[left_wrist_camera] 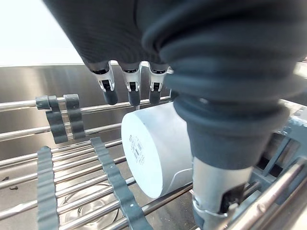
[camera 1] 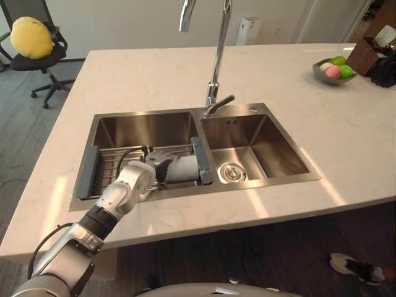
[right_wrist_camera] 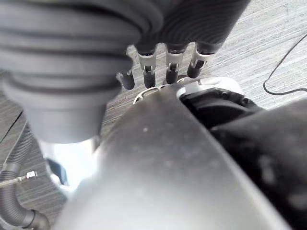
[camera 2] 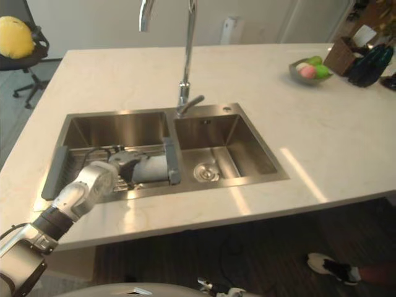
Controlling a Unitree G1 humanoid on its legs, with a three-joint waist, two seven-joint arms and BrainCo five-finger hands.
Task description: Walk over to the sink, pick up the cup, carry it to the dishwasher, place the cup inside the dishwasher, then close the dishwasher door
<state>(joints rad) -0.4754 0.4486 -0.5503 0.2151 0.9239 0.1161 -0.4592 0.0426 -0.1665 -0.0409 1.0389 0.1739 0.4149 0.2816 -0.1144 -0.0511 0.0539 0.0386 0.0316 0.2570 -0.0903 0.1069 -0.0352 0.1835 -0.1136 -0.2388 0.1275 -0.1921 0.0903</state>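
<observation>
A pale grey cup (camera 1: pixel 185 168) lies on its side on the wire drying rack (camera 1: pixel 108 168) in the left basin of the steel sink (camera 1: pixel 260 179). My left hand (camera 1: pixel 159 163) reaches into that basin from the front edge and sits right over the cup. In the left wrist view the cup's round base (left_wrist_camera: pixel 156 153) faces the camera. The fingers (left_wrist_camera: pixel 130 88) stretch straight over its top and the thumb (left_wrist_camera: pixel 216 191) stands beside it, uncurled. My right hand (right_wrist_camera: pixel 168 64) hangs low with relaxed fingers above a grey floor.
A tall faucet (camera 1: pixel 216 62) rises behind the divider between the basins. The right basin with its drain (camera 1: pixel 232 173) holds nothing. A bowl of fruit (camera 1: pixel 334 70) stands at the counter's far right. A chair with a yellow cushion (camera 1: pixel 31 37) is back left. A person's shoe (camera 1: pixel 349 266) shows lower right.
</observation>
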